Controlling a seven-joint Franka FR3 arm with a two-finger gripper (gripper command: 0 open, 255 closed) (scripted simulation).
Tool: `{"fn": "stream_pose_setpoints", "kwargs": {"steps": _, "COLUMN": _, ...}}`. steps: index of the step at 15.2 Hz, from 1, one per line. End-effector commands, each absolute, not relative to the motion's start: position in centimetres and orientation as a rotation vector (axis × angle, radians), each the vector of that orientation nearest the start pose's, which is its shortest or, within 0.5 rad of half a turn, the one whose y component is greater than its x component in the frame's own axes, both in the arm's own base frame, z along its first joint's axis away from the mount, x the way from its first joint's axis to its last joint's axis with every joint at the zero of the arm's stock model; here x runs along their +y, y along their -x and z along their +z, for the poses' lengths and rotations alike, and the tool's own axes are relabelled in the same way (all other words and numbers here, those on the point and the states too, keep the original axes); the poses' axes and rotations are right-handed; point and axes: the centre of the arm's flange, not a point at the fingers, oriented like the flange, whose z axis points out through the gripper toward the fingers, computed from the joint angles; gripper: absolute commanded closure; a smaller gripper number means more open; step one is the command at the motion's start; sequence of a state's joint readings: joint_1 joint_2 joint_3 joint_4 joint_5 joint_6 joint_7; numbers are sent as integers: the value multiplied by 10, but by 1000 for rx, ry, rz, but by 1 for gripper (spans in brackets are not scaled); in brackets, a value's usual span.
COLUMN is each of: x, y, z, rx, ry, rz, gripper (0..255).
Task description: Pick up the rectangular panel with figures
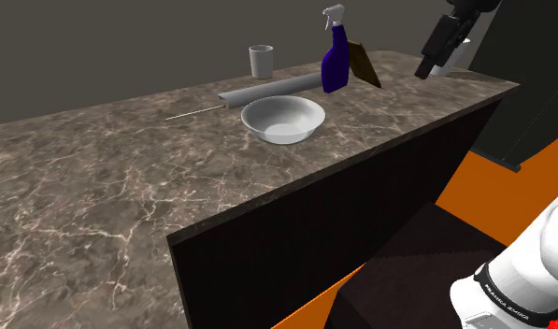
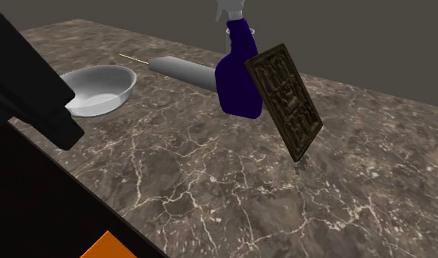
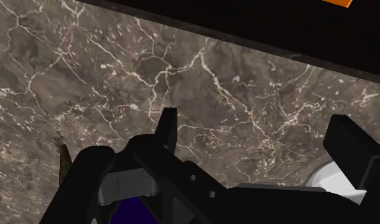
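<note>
Shoulder view: 1 brown panel, tilted against the blue spray bottle, far end of counter; my claw hovers toward that view's right. Second exterior view: carved, likely stiff, light; I would pinch its free top edge. Wrist view: fingers wide, empty.

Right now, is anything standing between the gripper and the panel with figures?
Nothing visible does: bare counter lies between the open gripper and the panel. The blue spray bottle stands on the panel's other side, toward the shoulder view's left.
</note>
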State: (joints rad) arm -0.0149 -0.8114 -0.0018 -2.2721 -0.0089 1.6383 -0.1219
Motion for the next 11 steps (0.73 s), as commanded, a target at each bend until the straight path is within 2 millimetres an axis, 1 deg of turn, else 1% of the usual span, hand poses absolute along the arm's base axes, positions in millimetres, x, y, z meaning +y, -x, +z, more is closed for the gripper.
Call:
{"fn": "stream_pose_setpoints", "kwargs": {"steps": 1, "x": -6, "y": -306, "z": 645, "rx": -166, "ry": 3145, "rz": -279, "gripper": 0}}
{"fn": "stream_pose_setpoints", "kwargs": {"steps": 6, "x": -5, "y": -372, "z": 639, "rx": -68, "ry": 3304, "rz": -243, "gripper": 0}}
{"fn": "stream_pose_setpoints", "kwargs": {"steps": 11, "x": -9, "y": -438, "z": 631, "rx": 41, "ry": 3459, "rz": -202, "gripper": 0}}
